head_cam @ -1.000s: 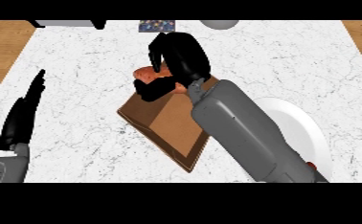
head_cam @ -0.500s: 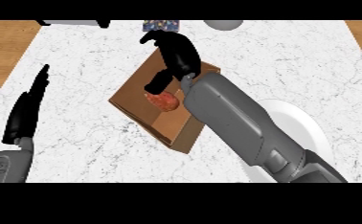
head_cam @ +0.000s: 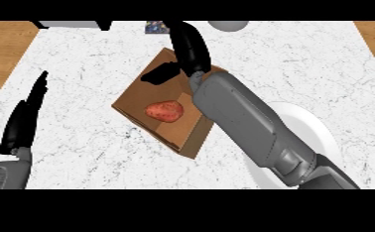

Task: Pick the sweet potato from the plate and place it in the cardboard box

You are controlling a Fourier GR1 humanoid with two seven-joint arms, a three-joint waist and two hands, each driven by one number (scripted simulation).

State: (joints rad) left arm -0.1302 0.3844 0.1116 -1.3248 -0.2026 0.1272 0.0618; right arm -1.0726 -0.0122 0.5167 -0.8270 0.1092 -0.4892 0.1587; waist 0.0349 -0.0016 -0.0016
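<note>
The marble counter (head_cam: 88,67) carries everything. On it the cardboard box (head_cam: 139,104) sits turned corner-on, below and to the near-left of the right hand (head_cam: 189,50), whose grey forearm (head_cam: 249,122) crosses the box's right side and hides that wall and part of the floor. The white plate (head_cam: 311,127) lies behind the forearm toward the robot's right, mostly covered by it, and no food shows on the part that can be seen.

The right hand hangs over the box's far corner with its fingers straight and relaxed, holding nothing. The sweet potato (head_cam: 164,111) lies on the box floor, apart from that hand, toward the robot and slightly left of it. Its long axis runs roughly across the view, with the narrower end toward the left. Judging from this, the placing is done and what remains is to lift the right arm away without catching the box wall.

The left hand (head_cam: 26,114) rests open at the left edge, fingers up, well apart from the box. The right hand's black thumb shows over the box, so its outline is easy to make out against the brown cardboard.
</note>
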